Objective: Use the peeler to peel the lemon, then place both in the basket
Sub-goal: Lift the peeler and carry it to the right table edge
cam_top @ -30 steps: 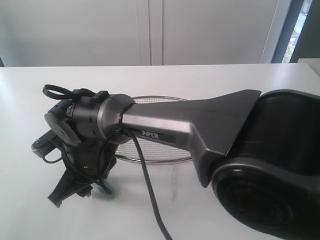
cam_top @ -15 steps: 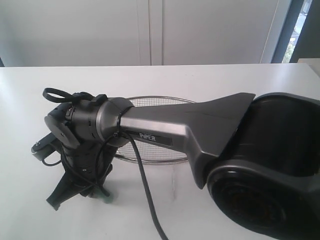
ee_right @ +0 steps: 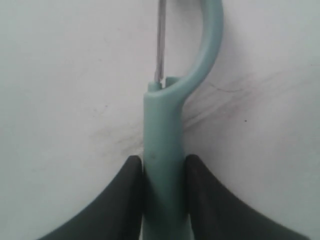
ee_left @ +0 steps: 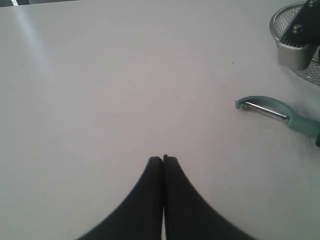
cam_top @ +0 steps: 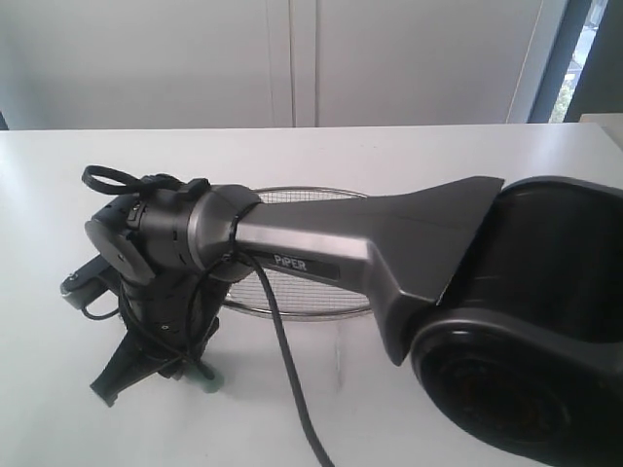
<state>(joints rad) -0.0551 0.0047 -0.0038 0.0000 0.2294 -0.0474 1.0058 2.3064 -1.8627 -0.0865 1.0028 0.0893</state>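
1. While its two black fingers [ee_right: 132, 175] press on either side of the pale teal handle, the right gripper [ee_right: 163, 159] is clamped on the peeler [ee_right: 162, 125], closed down only as far as the handle's width.
2. Left gripper [ee_left: 163, 160]: clenched with its fingertips touching, gripping nothing, and hanging over bare white table [ee_left: 100, 90].
3. From the exterior view, the right gripper sits low on the table at about 8 o'clock from the basket [cam_top: 302, 191], and the right arm [cam_top: 331, 248] stretches across the basket's front.
4. Basket: silver wire mesh with a thick rim, standing on the table. The arm hides most of its inside, so its contents cannot be told.
5. Peeler: it lies on the table near the basket but apart from it. Its long axis runs in line with the right gripper's fingers, with the handle end between them and the hooked head pointing straight away from the gripper.
6. The metal blade [ee_right: 160, 40] runs along that same axis, beside the curved arch of the head.
7. From outside, only a teal stub [cam_top: 207, 382] of the peeler shows, at about 4 o'clock from the gripper's fingers
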